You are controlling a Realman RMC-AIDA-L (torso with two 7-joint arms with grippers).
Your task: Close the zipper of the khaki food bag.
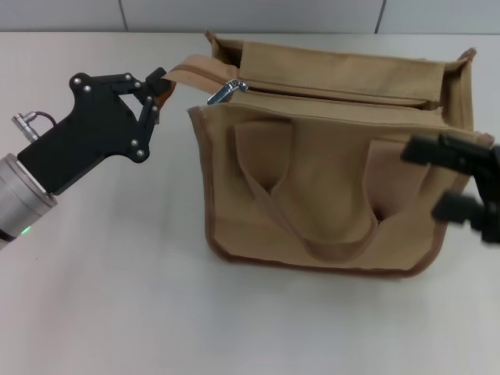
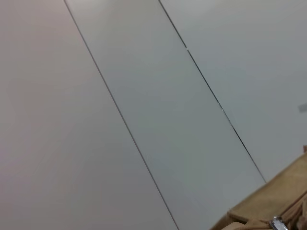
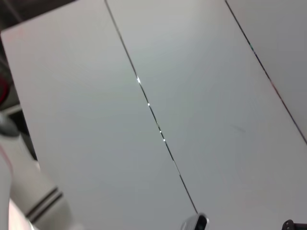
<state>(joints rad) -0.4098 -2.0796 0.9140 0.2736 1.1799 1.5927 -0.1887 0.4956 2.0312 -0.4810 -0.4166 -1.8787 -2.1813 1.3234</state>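
Note:
The khaki food bag (image 1: 328, 180) stands upright on the white table, handles hanging down its front. The zipper (image 1: 336, 95) runs along its top and looks open, with the silver slider (image 1: 226, 91) at the bag's left end. My left gripper (image 1: 158, 84) is shut on the zipper tape's end tab (image 1: 187, 72), which sticks out left of the bag. My right gripper (image 1: 424, 180) is open in front of the bag's right edge, holding nothing. The left wrist view shows a corner of the bag (image 2: 268, 206) and the slider (image 2: 277, 223).
White table (image 1: 117, 312) around the bag, with a grey panelled wall (image 1: 250, 14) behind it. The right wrist view shows wall panels (image 3: 158, 96), part of a white robot arm and a small silver object (image 3: 196, 222) at its edge.

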